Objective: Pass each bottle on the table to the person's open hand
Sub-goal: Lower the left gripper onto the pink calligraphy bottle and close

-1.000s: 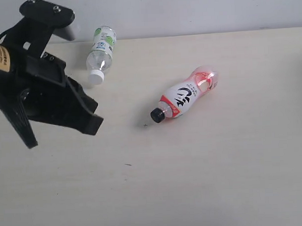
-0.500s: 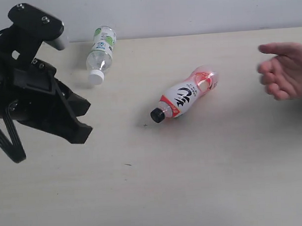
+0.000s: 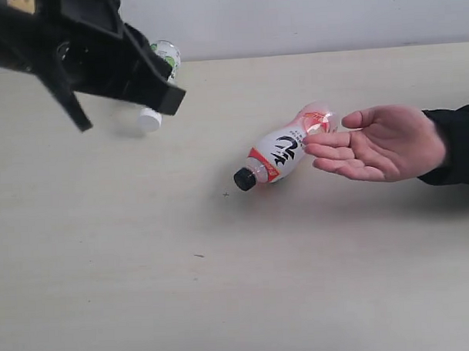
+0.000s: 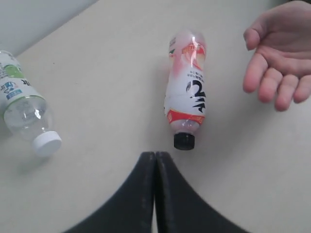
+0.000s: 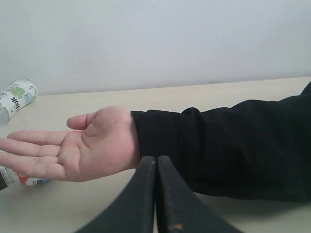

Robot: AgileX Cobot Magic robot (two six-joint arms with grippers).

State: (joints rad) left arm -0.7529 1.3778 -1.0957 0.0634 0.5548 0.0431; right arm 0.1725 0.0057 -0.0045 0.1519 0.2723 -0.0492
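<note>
My left arm point(image 3: 84, 50) covers most of the green-label bottle point(image 3: 169, 54); in the right wrist view the hand point(image 5: 87, 145) hides the red bottle point(image 5: 22, 180).

A wide table point(image 3: 316, 296) of pale cream wood-grain fills most of the exterior view. Its surface is flat and matte, marked by a few tiny dark specks point(image 3: 199, 256). Behind its far edge rises a plain, pale grey-white wall point(image 3: 329, 14), bare and smooth, meeting the table in a straight line. The light is soft and even, leaving only faint, blurred shadows on the wood.
</note>
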